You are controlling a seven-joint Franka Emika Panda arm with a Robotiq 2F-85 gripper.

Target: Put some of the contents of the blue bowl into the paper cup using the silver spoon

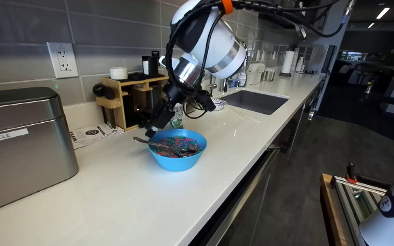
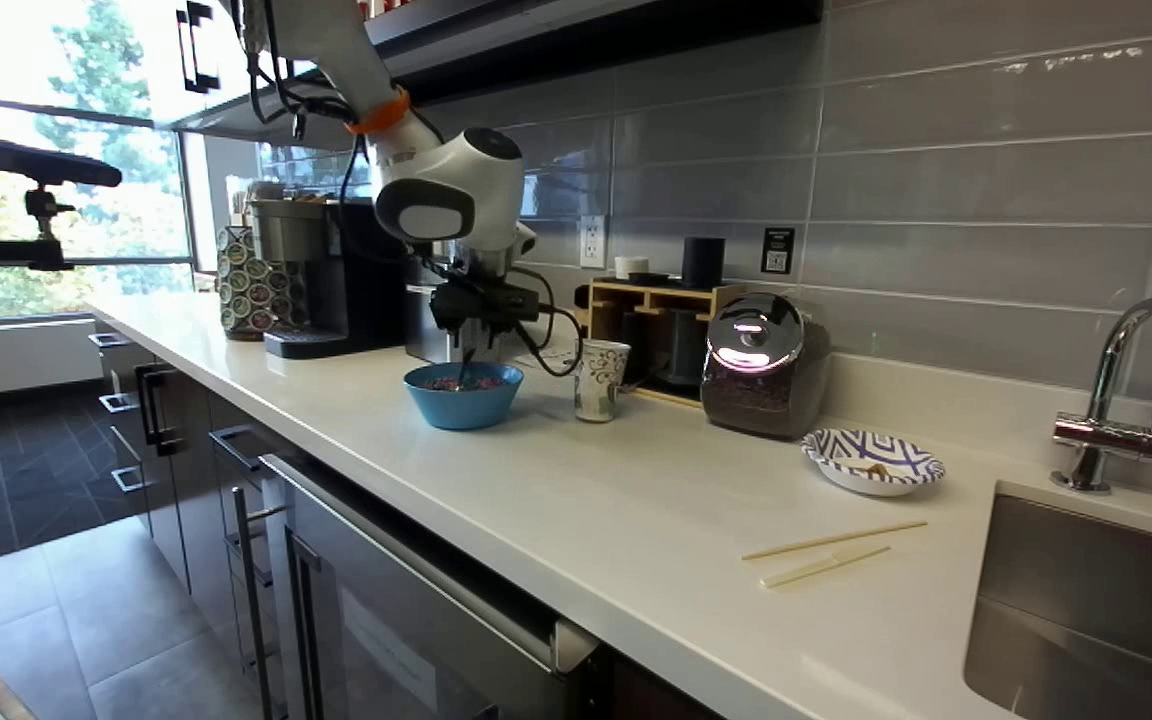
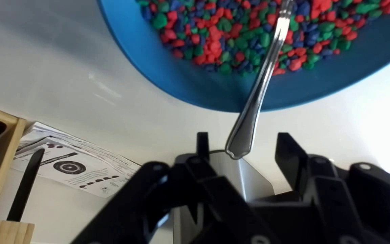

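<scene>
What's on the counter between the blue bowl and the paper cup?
Nothing: the stretch of counter between the blue bowl and paper cup is bare, as an exterior view shows. The wrist view doesn't show the cup.

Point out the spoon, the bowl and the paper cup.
Spoon (image 3: 263, 79), wrist view: middle of its handle.
Bowl (image 2: 463, 408), in an exterior view: its outer wall.
Paper cup (image 2: 601, 382), in an exterior view: its patterned side.
</scene>
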